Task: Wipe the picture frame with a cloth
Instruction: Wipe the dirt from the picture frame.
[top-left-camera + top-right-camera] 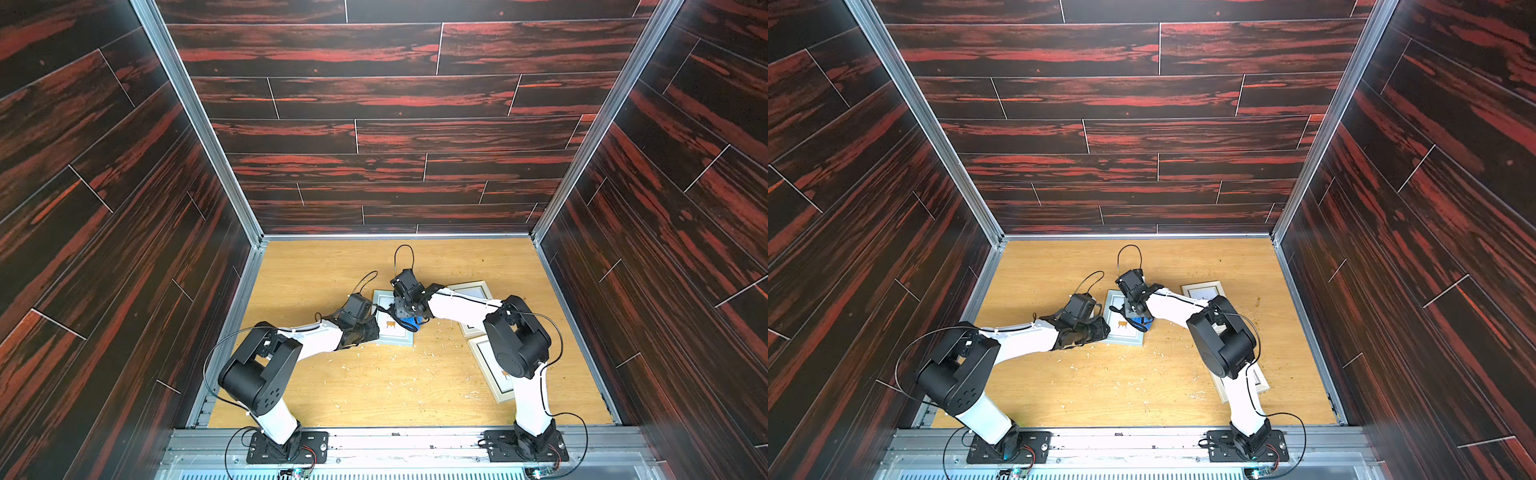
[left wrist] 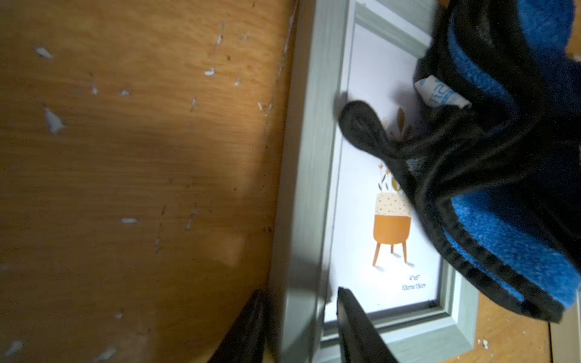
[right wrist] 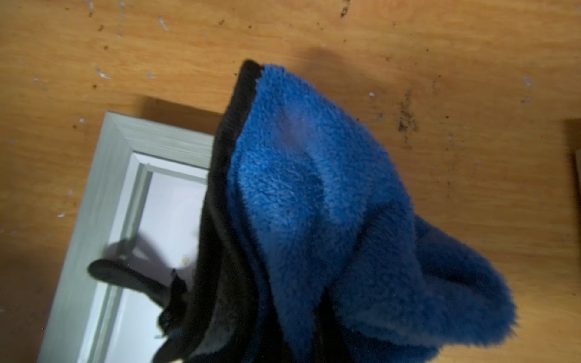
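Observation:
The picture frame [image 1: 394, 341] [image 1: 1124, 341] is pale grey-green with a print of an orange plant stand. It lies flat on the wooden table in both top views. My left gripper [image 2: 300, 292] [image 1: 376, 328] is open, its fingers either side of the frame's side rail [image 2: 301, 188], with a small gap at the inner finger. The cloth [image 1: 412, 322] [image 1: 1140, 321] [image 3: 314, 204] is bright blue with black edging. It hangs bunched from my right gripper [image 1: 405, 313], which is shut on it with its fingers buried in the folds. The cloth's black loop [image 2: 361, 125] hangs above the frame.
Two other pale frames [image 1: 471, 289] [image 1: 492, 376] lie on the right of the table, partly under my right arm. White flakes [image 1: 390, 357] and dark specks are scattered over the wood. Dark wood-patterned walls enclose the table on three sides.

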